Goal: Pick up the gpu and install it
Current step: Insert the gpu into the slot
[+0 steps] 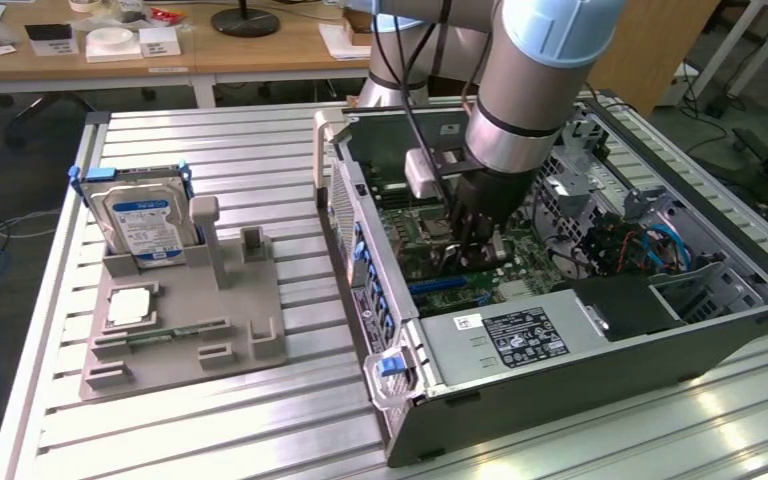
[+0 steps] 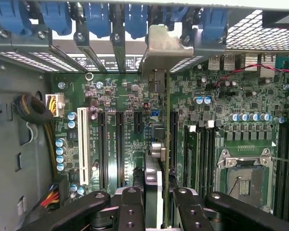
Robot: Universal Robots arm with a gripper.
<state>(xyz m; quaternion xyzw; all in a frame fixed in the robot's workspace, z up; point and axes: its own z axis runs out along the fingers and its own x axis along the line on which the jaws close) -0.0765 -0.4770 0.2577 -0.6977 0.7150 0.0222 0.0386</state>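
Bright, even daylight fills the exterior view, and soft glare streaks the ribbed silver aluminium table (image 1: pixel 224 440) near its front edge. The open grey computer case (image 1: pixel 598 370) throws little shadow, though its interior sits dimmer. In the wrist view the green motherboard (image 2: pixel 125 96) is sharp and evenly lit, while the black gripper fingers (image 2: pixel 130 211) blur up close.

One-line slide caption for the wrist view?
Tool shut on the gpu, held edge-on above the motherboard slots, its bracket at the case's rear slot covers.
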